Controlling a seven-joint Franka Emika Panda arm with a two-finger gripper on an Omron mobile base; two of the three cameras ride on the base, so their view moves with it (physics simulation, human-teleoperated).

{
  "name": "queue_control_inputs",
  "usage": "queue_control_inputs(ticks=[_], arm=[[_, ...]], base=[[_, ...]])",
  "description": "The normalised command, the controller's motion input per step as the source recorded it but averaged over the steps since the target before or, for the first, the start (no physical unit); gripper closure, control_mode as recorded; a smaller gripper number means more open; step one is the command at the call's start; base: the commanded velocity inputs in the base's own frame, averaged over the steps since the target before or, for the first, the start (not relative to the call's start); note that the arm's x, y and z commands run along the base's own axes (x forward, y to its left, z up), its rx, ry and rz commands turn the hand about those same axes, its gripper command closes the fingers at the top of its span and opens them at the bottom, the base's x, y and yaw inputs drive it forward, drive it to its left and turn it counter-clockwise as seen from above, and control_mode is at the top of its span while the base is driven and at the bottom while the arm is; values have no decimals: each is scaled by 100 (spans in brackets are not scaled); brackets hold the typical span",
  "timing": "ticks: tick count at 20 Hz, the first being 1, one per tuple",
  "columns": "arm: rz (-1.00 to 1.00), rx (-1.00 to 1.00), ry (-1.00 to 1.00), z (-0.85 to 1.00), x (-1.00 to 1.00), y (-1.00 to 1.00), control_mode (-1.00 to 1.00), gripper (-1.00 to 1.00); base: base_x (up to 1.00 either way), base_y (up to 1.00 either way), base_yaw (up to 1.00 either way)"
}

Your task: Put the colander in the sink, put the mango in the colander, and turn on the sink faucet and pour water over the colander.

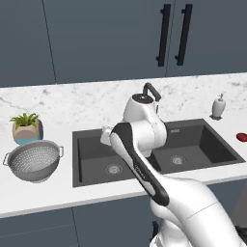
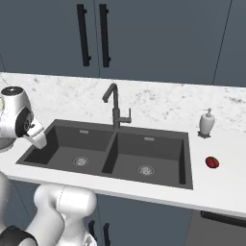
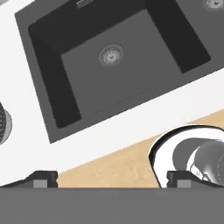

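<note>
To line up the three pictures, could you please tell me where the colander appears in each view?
Left base view: the colander sits on the counter at the left, in front of the potted plant.
Right base view: I cannot make it out.
Hand view: a sliver at the left edge.
Shared landmark: the sink.

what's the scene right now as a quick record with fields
colander: on the counter left of the sink, beside a potted plant
mango: on the counter right of the sink
sink: both basins bare
faucet: no water running
gripper: open, holding nothing, above the sink's front edge
task: no step done yet
</note>
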Motion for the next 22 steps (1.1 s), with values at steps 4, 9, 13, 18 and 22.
queue_control_inputs(ticks=[4, 9, 13, 18, 22], arm=[[-19, 11, 27, -2, 27, 81, -100, -100], [-2, 4, 17, -4, 27, 73, -100, -100], [8, -12, -8, -27, 14, 76, -100, -100], [1, -7, -13, -20, 32, 66, -100, -100], [0, 3, -2, -13, 29, 40, -100, -100]], base=[[0, 0, 0], [0, 0, 0], [0, 0, 0], [0, 0, 0], [0, 0, 0]])
